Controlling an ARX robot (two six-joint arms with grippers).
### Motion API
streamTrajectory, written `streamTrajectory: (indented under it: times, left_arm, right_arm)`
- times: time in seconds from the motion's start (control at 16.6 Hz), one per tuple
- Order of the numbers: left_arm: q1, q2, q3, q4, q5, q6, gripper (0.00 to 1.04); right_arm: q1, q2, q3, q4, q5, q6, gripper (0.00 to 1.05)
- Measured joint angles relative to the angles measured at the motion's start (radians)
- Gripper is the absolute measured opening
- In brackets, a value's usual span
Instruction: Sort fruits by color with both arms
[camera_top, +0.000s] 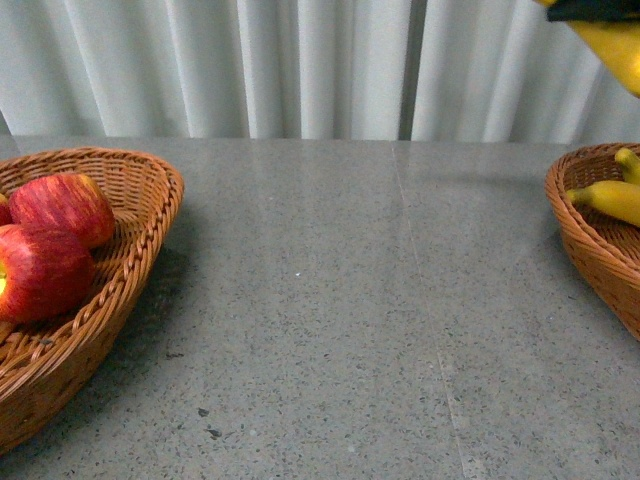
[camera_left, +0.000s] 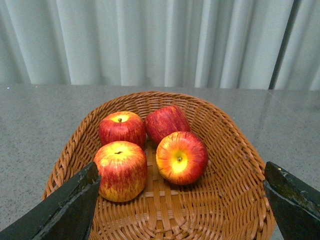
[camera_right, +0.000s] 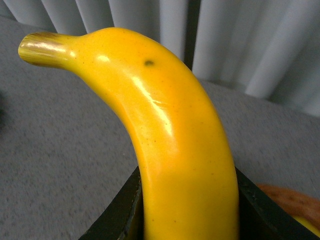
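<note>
Staged lab-like test setup: bare grey speckled tabletop (camera_top: 330, 300), plain white curtain backdrop (camera_top: 300, 65).

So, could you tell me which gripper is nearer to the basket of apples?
Left. The left gripper hangs open right over the apple basket; the right gripper, clamping a banana, is across the table above the other basket.

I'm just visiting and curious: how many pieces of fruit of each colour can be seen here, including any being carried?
Red apples: 4, all in the left basket.
Yellow bananas: 3 visible, two in the right basket and one banana held by the right gripper.
Total: 7.
</note>
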Motion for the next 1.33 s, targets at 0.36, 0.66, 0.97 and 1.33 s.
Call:
streamTrajectory:
  times: [0.36,0.66,0.97,1.33]
  left_arm:
    - [0.000,0.000,0.000,0.000,0.000,0.000,0.98]
    - [0.000,0.000,0.000,0.000,0.000,0.000,0.98]
    - [0.000,0.000,0.000,0.000,0.000,0.000,0.98]
    - [0.000,0.000,0.000,0.000,0.000,0.000,0.98]
  right_arm:
    - [-0.277,-0.269,-0.388,0.051,-0.114,-0.090,0.38]
    - [-0.421,-0.290,-0.499,0.043,-0.163,-0.208,0.38]
    - [-0.381,-0.288,-0.517,0.020,-0.174,-0.263,0.63]
    - [-0.382,-0.347,-0.484,0.026,-0.193,-0.199,0.98]
